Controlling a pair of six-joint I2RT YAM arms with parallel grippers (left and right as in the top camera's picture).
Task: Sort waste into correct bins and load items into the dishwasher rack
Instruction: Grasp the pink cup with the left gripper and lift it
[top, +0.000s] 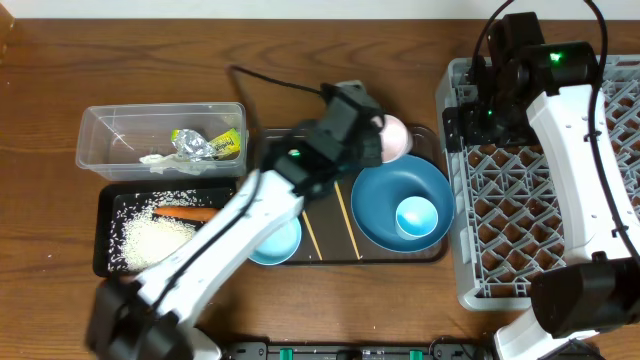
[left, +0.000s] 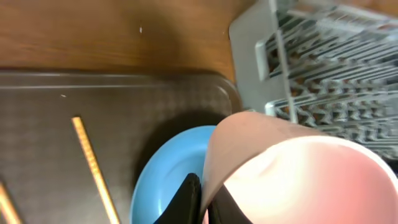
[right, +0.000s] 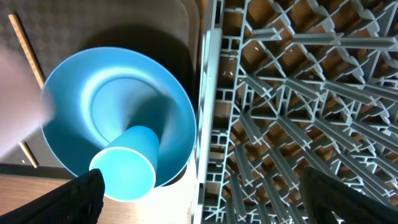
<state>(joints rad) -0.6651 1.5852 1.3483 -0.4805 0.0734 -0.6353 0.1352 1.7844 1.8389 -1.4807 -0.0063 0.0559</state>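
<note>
Hovering over the brown serving tray's far corner, the small pink cup is clamped in the left gripper's jaws, near the large round blue dish holding a small light blue cup, while the right gripper's jaws stand wide apart above the grey lattice rack.

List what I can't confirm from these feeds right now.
- Pale blue bowl: overhead, mostly under the left arm; only an arc shows.
- Pink cup: left wrist, blurred, cut by the frame edge; whether it clears the brown tray is unclear.
- Dishwasher rack: overhead, right arm covers part; the right edge crops it.
</note>
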